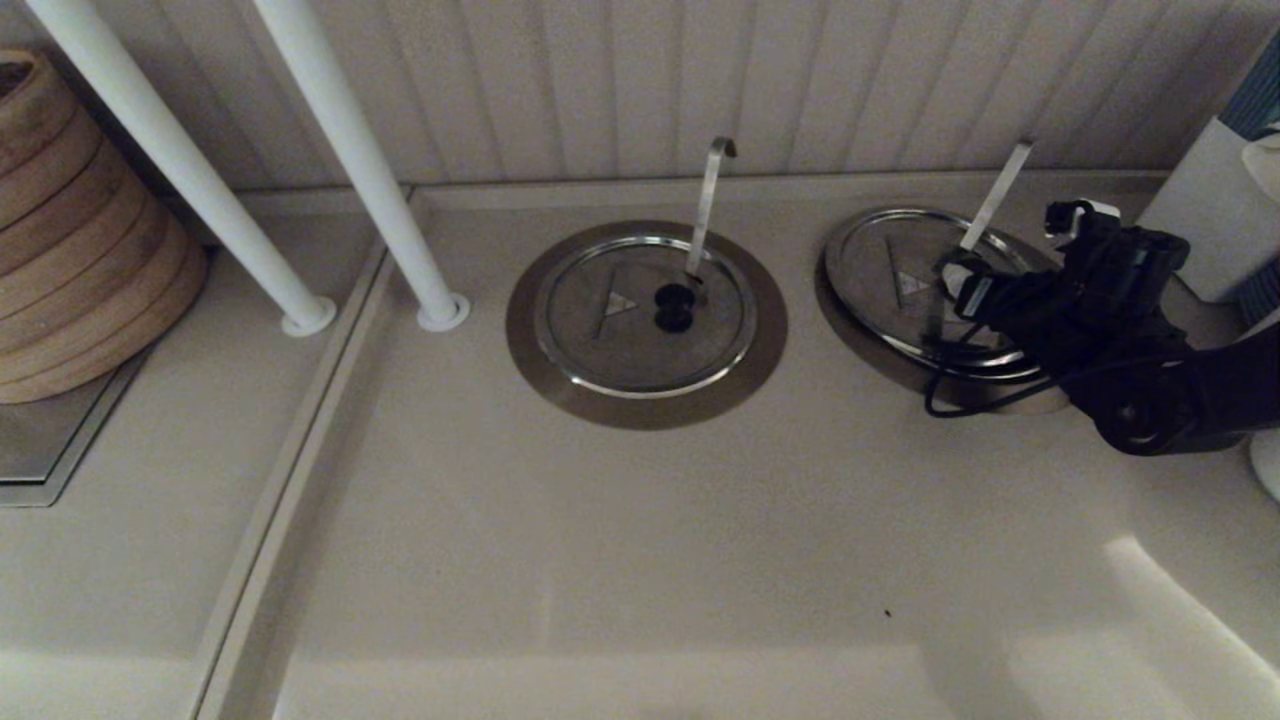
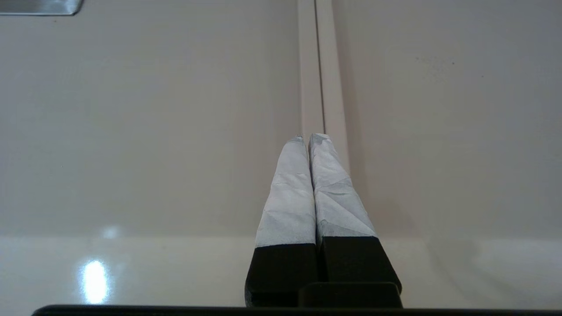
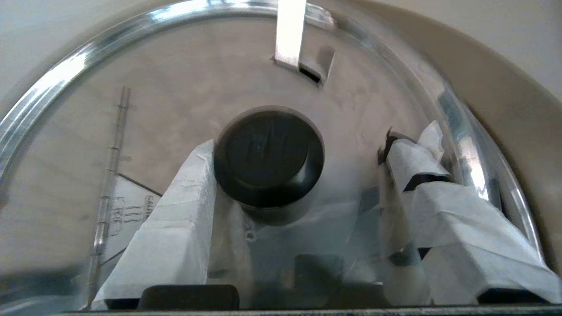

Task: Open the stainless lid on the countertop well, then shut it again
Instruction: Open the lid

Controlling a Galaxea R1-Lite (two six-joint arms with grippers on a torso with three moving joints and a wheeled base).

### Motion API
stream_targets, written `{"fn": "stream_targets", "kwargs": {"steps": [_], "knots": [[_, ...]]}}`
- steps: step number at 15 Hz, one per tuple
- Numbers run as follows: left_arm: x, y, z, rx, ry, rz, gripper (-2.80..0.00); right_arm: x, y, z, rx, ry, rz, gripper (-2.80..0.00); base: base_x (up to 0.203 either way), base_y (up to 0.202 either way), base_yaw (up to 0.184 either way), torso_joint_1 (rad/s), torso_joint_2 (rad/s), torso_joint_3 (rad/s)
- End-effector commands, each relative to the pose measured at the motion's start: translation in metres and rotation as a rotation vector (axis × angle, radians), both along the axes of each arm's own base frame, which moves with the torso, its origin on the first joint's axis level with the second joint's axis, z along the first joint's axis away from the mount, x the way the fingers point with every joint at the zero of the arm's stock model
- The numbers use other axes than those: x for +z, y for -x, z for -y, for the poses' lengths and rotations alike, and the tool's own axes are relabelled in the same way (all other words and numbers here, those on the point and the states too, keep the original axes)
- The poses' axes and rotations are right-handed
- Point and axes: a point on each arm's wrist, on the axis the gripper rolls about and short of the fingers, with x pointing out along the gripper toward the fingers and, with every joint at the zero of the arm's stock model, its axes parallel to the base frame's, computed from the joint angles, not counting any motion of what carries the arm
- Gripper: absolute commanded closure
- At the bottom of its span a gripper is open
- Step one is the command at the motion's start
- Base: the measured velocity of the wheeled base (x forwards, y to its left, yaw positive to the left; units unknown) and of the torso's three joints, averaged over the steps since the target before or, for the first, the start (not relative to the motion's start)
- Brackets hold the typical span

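right end effector point(image 3: 298, 145) sits low over the stainless lid point(image 1: 905, 275) at the right side of the counter point(image 1: 640, 560), its taped fingers point(image 3: 175, 219) spread wide on either side of the black knob point(image 3: 268, 158). one finger touches the knob's side, while the other stands apart from it, near the lid's shiny rim. the fingers are not closed on anything. the lid looks raised at its front edge, tilted over the countertop well point(image 1: 850, 320), whose brushed-steel ring shows beneath it as a thin crescent. a straight utensil handle point(image 1: 993, 195) slants up through a slot in the lid, just beyond the knob. a fold line and a small triangle mark cross the lid's surface. near the middle of the counter lies a twin lid point(image 1: 645, 312), flat in its own wide ring, with a hook-tipped handle point(image 1: 708, 205) standing upright. left end effector point(image 2: 306, 139) hangs over bare counter by a seam, its taped fingers pressed together, holding nothing. stacked wooden steamers point(image 1: 75, 240) stand far left, beside two white poles point(image 1: 350, 150).
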Motion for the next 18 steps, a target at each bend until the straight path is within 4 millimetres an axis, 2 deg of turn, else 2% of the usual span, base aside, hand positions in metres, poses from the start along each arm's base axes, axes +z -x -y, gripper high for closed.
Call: {"fn": "stream_targets", "kwargs": {"steps": [1,3,5,9,13,16,18], "knots": [[0.0,0.0,0.0,0.001,0.0,0.0,0.0,-0.023,-0.012,0.005,-0.015,0.018,-0.05,-2.8,0.0,0.0,0.0,0.0,0.0,0.0],[0.0,0.0,0.0,0.0,0.0,0.0,0.0,-0.021,-0.011,0.008,-0.056,0.086,-0.059,-2.8,0.0,0.0,0.0,0.0,0.0,0.0],[0.0,0.0,0.0,0.001,0.0,-0.002,0.0,-0.011,-0.004,0.01,-0.083,0.153,-0.059,-2.8,0.0,0.0,0.0,0.0,0.0,0.0],[0.0,0.0,0.0,-0.001,0.0,-0.001,0.0,-0.007,0.012,0.007,-0.071,0.266,-0.111,-2.8,0.0,0.0,0.0,0.0,0.0,0.0],[0.0,0.0,0.0,-0.001,0.0,0.0,0.0,-0.006,0.029,-0.008,0.016,0.266,-0.233,-2.8,0.0,0.0,0.0,0.0,0.0,0.0],[0.0,0.0,0.0,-0.001,0.0,-0.002,0.0,-0.013,0.028,-0.012,0.051,0.256,-0.247,-2.8,0.0,0.0,0.0,0.0,0.0,0.0],[0.0,0.0,0.0,-0.001,0.001,0.0,0.0,-0.007,0.029,-0.011,0.045,0.231,-0.225,-2.8,0.0,0.0,0.0,0.0,0.0,0.0]]}}
